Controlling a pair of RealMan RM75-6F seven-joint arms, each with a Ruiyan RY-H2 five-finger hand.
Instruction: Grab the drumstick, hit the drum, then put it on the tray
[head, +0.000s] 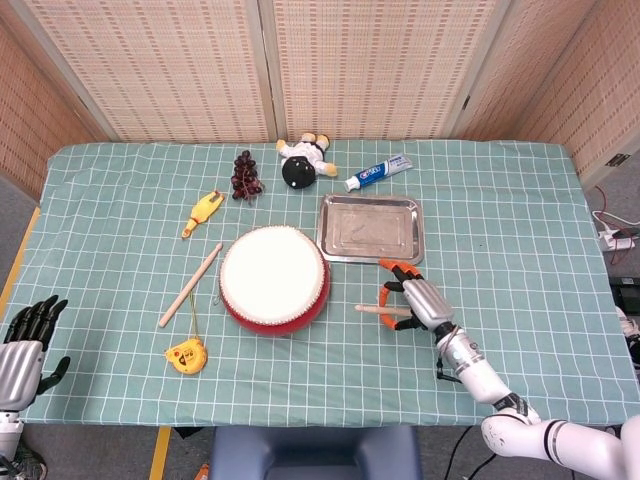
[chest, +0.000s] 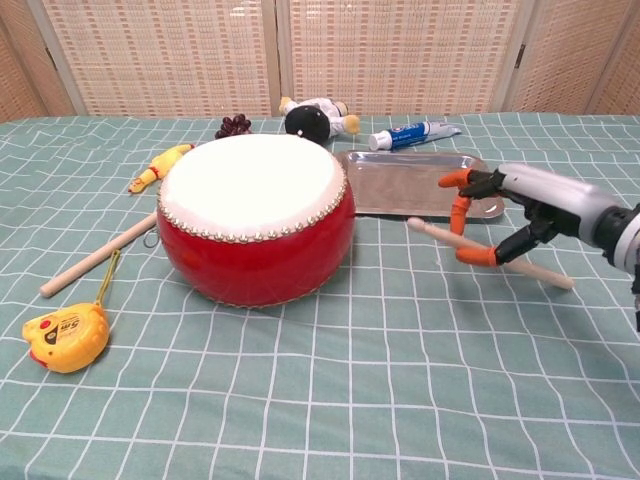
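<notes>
My right hand (head: 418, 302) (chest: 522, 202) grips a wooden drumstick (head: 370, 310) (chest: 436, 233) and holds it off the cloth, right of the red drum (head: 274, 278) (chest: 255, 215). The stick's round tip points toward the drum and sits higher than its tail, a short gap from the drum's side. Just behind the hand lies the steel tray (head: 337, 232) (chest: 400, 190), with nothing on it. A second, plain stick (head: 190, 285) (chest: 95, 258) lies left of the drum. At the table's near left corner my left hand (head: 25, 340) hangs with fingers apart, holding nothing.
A yellow tape measure (head: 185, 355) (chest: 62, 338) lies in front of the drum's left side. Along the back are a rubber chicken (head: 202, 212), dark grapes (head: 246, 175), a plush doll (head: 305, 160) and a toothpaste tube (head: 378, 172).
</notes>
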